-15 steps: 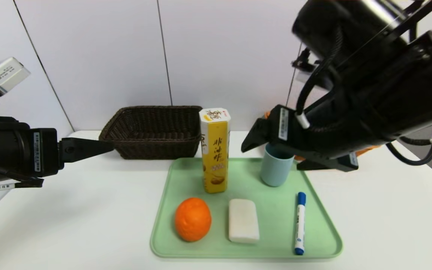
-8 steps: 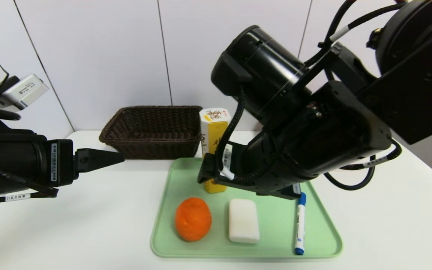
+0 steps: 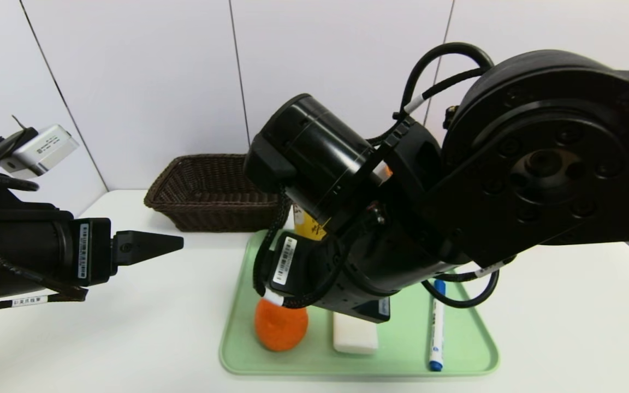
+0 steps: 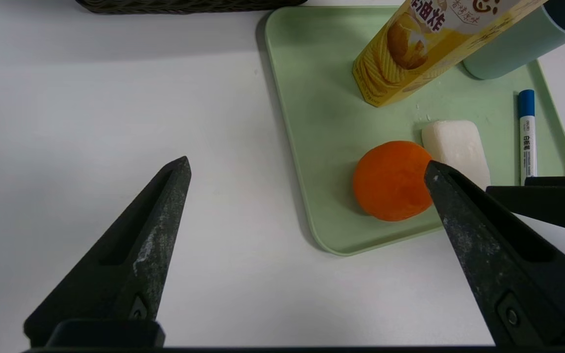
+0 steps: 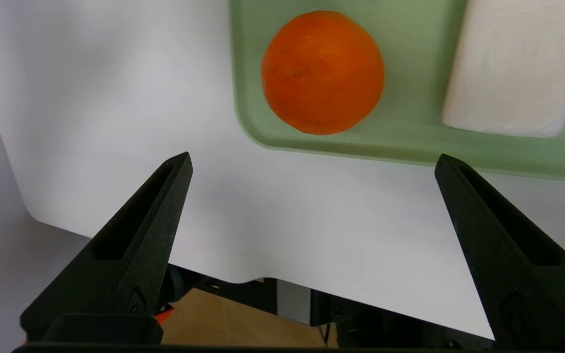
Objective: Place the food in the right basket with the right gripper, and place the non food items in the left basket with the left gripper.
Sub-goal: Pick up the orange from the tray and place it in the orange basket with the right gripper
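Orange point(image 5: 322, 72) near the tray's point(image 5: 410, 147) front corner, right gripper point(image 5: 312, 162) wide above, holding nothing

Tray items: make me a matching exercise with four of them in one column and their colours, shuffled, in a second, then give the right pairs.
Things:
1. orange
2. marker
3. cup
4. snack box

Colours:
A. yellow
B. white body with a blue cap
C. pale blue
D. bright orange

Right pairs: 1-D, 2-B, 3-C, 4-A.

All four sit on the green tray, as the left wrist view shows.
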Motion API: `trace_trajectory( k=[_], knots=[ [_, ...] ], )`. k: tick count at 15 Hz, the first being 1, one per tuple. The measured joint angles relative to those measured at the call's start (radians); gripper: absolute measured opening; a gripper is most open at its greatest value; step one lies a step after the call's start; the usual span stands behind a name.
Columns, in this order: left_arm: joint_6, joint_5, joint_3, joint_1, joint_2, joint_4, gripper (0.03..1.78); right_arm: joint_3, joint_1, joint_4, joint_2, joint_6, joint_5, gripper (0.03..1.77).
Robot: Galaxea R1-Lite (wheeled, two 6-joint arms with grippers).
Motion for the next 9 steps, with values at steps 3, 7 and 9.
trace_trajectory(
  k=[3, 7, 9],
  knots=[
    [-0.001, 0.0, 0.001, -0.007, -0.003, 0.0, 1.69, 0.0, 0.001, -0.031, 0.023, 0.044, 0.02, 1.71],
    [-0.018, -0.001, 0.005, -0.025, -0.008, 0.001, 1.69, 0.001, -0.007, -0.037, 0.057, 0.105, 0.05, 1.71],
    [-0.019, 0.0, 0.007, -0.027, -0.011, 0.001, 1.69, 0.002, -0.015, -0.036, 0.077, 0.109, 0.062, 1.71]
  ],
)
